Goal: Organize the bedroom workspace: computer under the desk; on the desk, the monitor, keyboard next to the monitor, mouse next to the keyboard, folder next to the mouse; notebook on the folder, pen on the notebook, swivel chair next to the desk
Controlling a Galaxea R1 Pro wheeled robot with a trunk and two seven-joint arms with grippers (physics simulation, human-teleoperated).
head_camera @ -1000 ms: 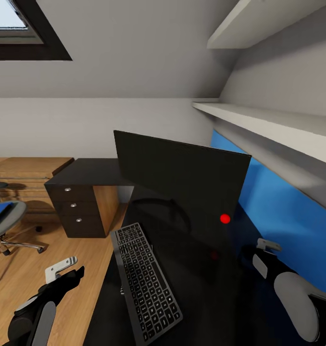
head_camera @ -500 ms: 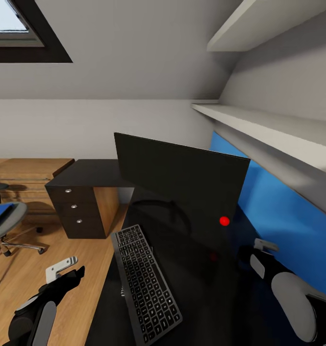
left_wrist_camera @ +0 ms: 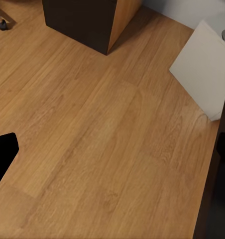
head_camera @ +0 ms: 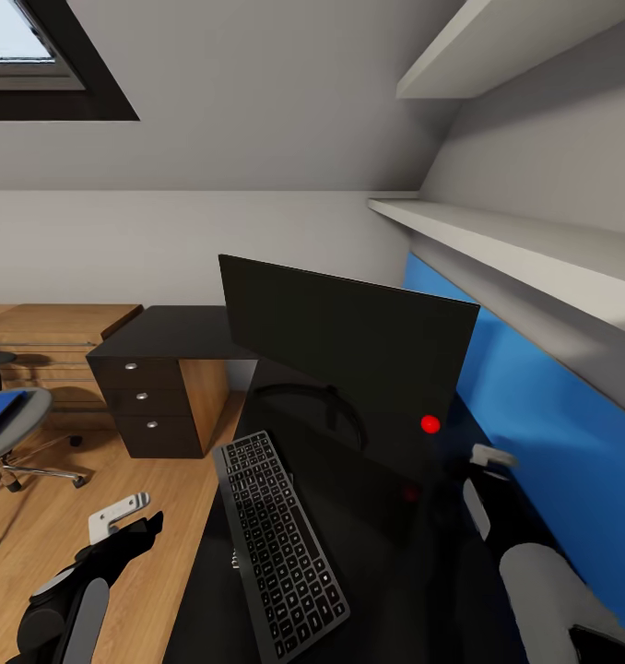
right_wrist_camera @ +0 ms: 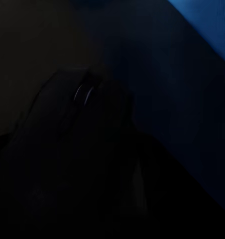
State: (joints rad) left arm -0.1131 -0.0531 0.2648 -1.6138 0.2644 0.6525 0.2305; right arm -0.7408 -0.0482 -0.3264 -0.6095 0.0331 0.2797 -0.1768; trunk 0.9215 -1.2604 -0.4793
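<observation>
Right pincer (head_camera: 490,458): reaching beside the monitor (head_camera: 349,346); cannot tell its spread.
Mouse (right_wrist_camera: 85,149): lying dim on the tabletop (head_camera: 386,572) under it.
Left pincer (head_camera: 119,516): hanging over floor; spread unclear.
Keyboard (head_camera: 276,539): lying on tabletop.
Risk: arm possibly nudging monitor, or mouse slipping on gloss.
Drawers (head_camera: 142,397): closed, contents hidden.

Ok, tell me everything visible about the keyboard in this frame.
The slim dark keyboard with grey keys lies flat on the glossy black desk top, its long side running away from the camera, close to the desk's left edge. It sits in front of the wide black monitor, left of its curved stand. Nothing grips or touches it.
</observation>
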